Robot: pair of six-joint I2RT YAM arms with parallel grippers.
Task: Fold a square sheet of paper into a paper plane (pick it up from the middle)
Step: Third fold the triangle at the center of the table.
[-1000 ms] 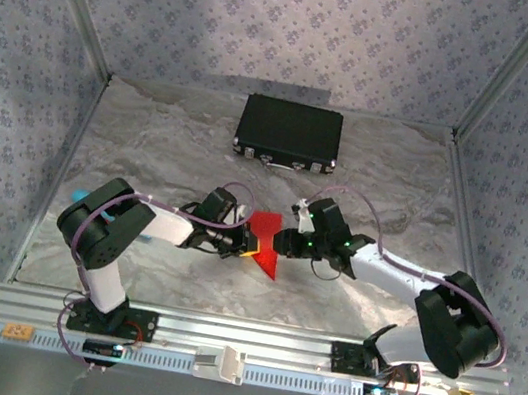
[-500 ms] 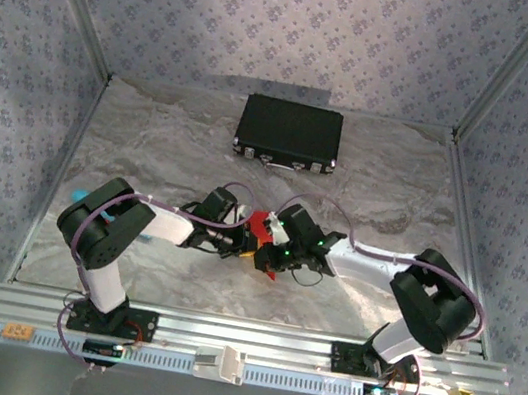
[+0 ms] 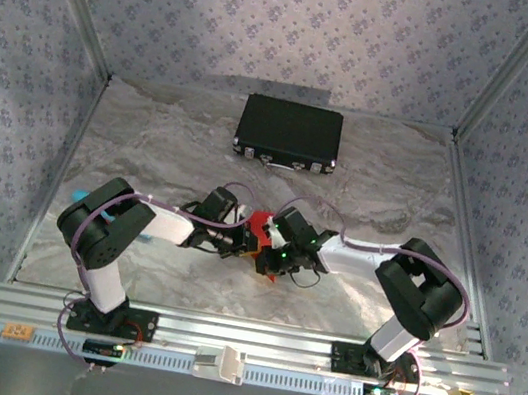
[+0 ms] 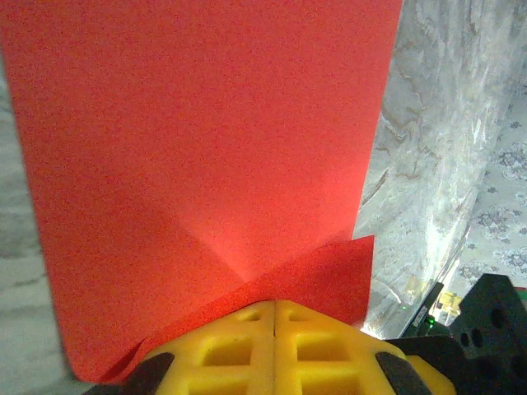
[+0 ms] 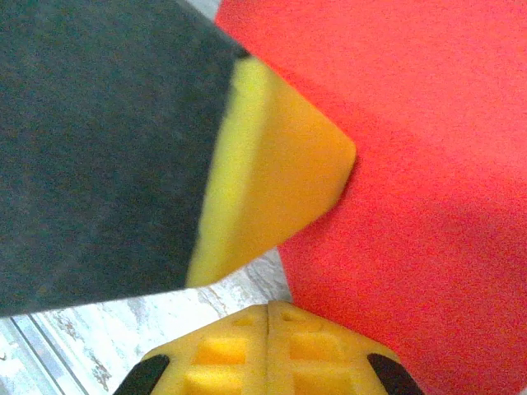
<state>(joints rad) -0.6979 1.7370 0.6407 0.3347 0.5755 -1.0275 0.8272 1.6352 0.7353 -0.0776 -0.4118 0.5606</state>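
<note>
1. The right gripper point(image 3: 273, 252) has swung in from the right and clenched beside the left gripper point(image 3: 239, 242). Whether it nips paper is unclear.
2. The left gripper stays clamped on the paper point(image 3: 259, 224), held over the mid worktop point(image 3: 151, 148).
3. The paper now lies mostly flat with one flap folded over, so a crease is probably being pressed. Folding seems far from done.

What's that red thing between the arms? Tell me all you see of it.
The red paper is thin, plain, matte bright red, unmarked. It is partly folded: a soft diagonal crease and a small flap doubled over. It is near the middle of the table. The shut left gripper pinches it at the flap; the shut right gripper sits at another edge, grip unclear.
</note>
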